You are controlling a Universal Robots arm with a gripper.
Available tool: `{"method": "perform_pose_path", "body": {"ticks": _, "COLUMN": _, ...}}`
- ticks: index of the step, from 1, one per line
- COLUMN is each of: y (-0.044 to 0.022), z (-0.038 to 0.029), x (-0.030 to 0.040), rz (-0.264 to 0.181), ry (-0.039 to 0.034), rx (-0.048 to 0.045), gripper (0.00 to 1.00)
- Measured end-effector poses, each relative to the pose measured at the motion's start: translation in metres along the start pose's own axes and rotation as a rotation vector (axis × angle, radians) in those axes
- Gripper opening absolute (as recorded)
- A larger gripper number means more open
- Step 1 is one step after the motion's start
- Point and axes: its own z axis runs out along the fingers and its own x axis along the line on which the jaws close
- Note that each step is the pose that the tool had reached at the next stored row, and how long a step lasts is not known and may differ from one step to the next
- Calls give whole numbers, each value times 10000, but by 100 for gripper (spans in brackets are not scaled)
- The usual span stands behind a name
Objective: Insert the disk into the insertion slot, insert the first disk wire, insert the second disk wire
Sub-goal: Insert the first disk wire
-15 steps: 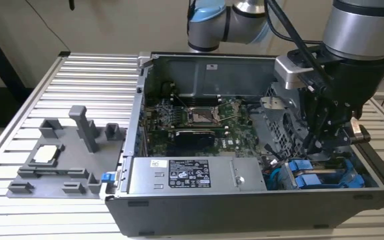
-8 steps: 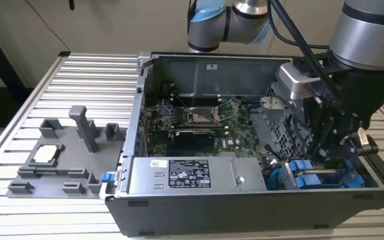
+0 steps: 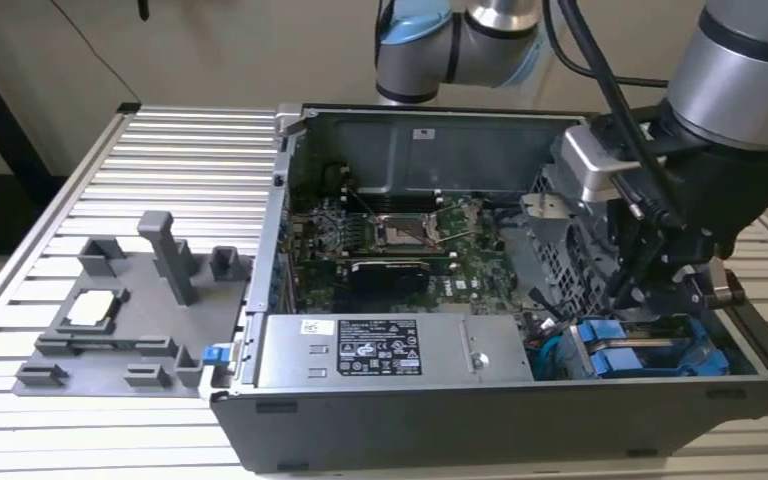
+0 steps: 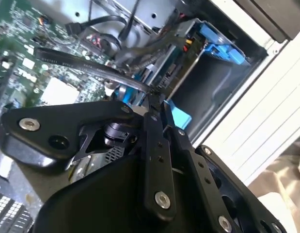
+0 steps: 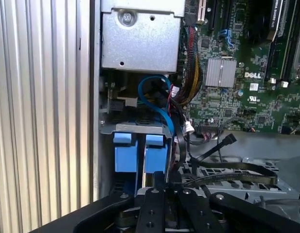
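Holding a thin black flat wire (image 4: 77, 62) between the nearly closed jaws of the black two-finger gripper (image 4: 157, 104) — probably to plug it in behind the blue-framed silver-grey disk (image 5: 154, 154), already seated in the grey metal cage slot (image 5: 135, 127). Seen pinched in the second wrist view; seen seated in the first wrist view.

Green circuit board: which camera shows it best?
The exterior view shows most of the green circuit board inside the case. The first wrist view shows one part close up; the second wrist view a corner.
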Motion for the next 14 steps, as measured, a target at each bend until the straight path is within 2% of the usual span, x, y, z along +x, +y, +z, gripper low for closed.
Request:
{"method": "perform_pose_path", "body": {"ticks": 1, "y": -9, "z": 2, "x": 8, "rz": 5, "ry": -22, "rx": -74, "gripper": 16}}
{"method": "perform_pose_path", "body": {"ticks": 5, "y": -67, "z": 8, "x": 33, "rz": 27, "ry": -62, "rx": -504, "gripper": 16}}
{"method": "perform_pose_path", "body": {"ticks": 10, "y": -177, "z": 23, "x": 65, "rz": 47, "ry": -107, "rx": -868, "gripper": 16}}
{"method": "perform_pose_path", "body": {"ticks": 14, "y": -229, "z": 28, "x": 134, "rz": 62, "ry": -132, "rx": -1160, "gripper": 16}}
